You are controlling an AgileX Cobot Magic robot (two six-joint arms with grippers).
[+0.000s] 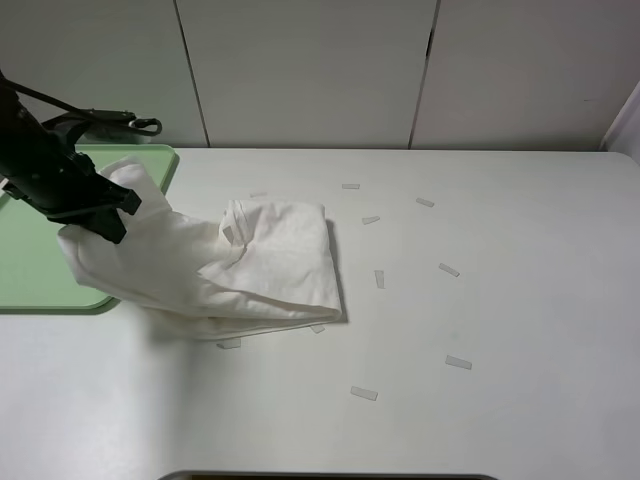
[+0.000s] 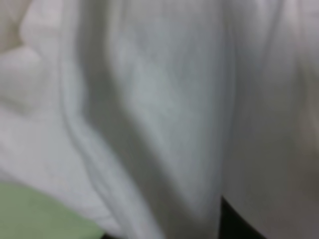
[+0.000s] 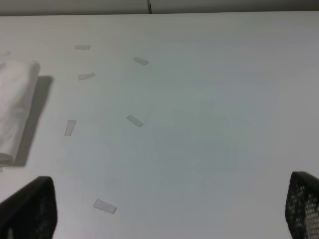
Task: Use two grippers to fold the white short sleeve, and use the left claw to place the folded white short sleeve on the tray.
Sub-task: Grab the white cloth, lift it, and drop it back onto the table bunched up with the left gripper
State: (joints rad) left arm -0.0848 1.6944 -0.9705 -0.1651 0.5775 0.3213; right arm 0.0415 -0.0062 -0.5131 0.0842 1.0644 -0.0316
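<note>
left gripper [image 1: 100, 212]: upper left of ext. high view, over the tray's right edge. Jaws clamped on a bunch of cloth at the shirt's left end; fabric bulges above & below them.
white short sleeve [image 1: 270, 265]: folded bundle, centre-left of ext. view. Right part lies flat on the table [image 1: 500, 330]; left part is lifted & drawn up toward the left gripper, hanging past the tray's right rim. Can't tell if the hanging cloth touches the tray.
tray [image 1: 30, 270]: light green, at left edge of ext. view, partly cut off by the frame. Upper right corner shows behind the raised cloth, lower right corner under it.
left wrist view: blurred, nearly all white short sleeve [image 2: 159, 109] folds. Green patch of tray [image 2: 35, 214] at lower left. dark sliver [image 2: 234, 224] at bottom edge, can't tell what it is.
right gripper [image 3: 167, 219]: not seen in ext. view. In right wrist view its fingers [image 3: 30, 211] sit at the two lower corners, spread wide, gripping nothing, only bare table [image 3: 209, 149] betw. them.
shirt in right wrist view: rounded folded edge of white short sleeve [image 3: 15, 104] at left of frame, well apart from the right gripper.
tape strips [image 1: 363, 393]: small pale bits scattered on the table, mostly right of the shirt, a couple just beside its lower edge.
wall panels [image 1: 300, 70]: pale, behind the table, top of ext. view.
</note>
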